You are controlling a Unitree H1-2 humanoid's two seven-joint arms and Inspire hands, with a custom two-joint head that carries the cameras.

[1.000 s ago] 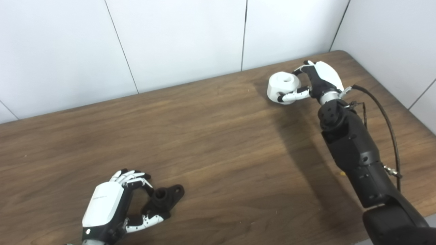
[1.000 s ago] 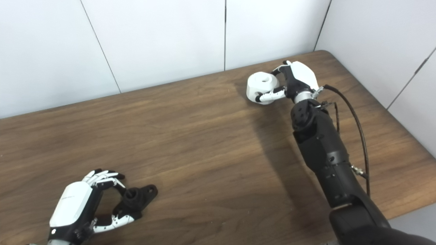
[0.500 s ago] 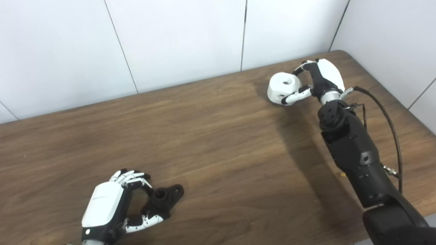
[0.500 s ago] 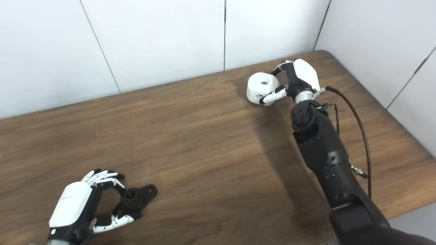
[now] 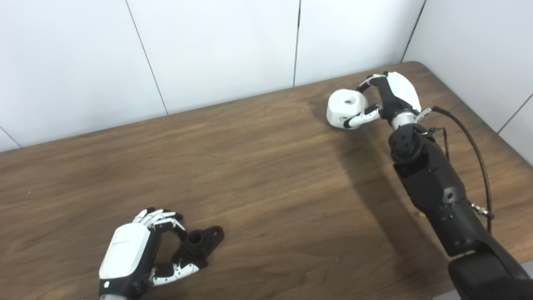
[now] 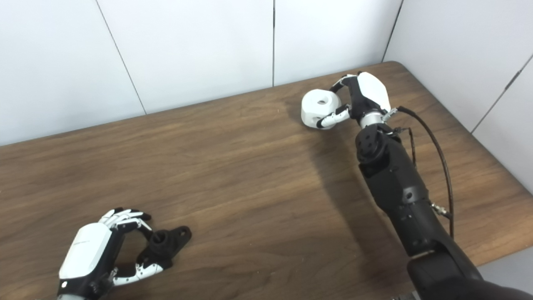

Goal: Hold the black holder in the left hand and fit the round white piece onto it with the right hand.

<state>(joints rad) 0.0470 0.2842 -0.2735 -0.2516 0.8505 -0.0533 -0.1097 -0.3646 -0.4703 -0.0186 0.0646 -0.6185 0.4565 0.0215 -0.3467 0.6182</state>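
Observation:
The black holder (image 5: 199, 243) lies on the wooden table (image 5: 266, 166) at the near left, its round socket facing up. My left hand (image 5: 129, 254) is curled around it, fingers on its far side and thumb on its near side. The round white piece (image 5: 343, 106), with a hole in its top face, is at the far right in my right hand (image 5: 393, 93). Fingers sit behind it and the thumb in front. It is tilted, hole facing up, just above the table. Both hands also show in the right eye view, left hand (image 6: 89, 254) and right hand (image 6: 366, 96).
A black cable (image 5: 470, 141) loops along the right forearm. White wall panels stand behind the table's far edge and past its right edge. A wide stretch of bare wood separates the two hands.
My right hand has tipped the white piece so its hole faces a little more toward me. My left hand and the holder have not moved.

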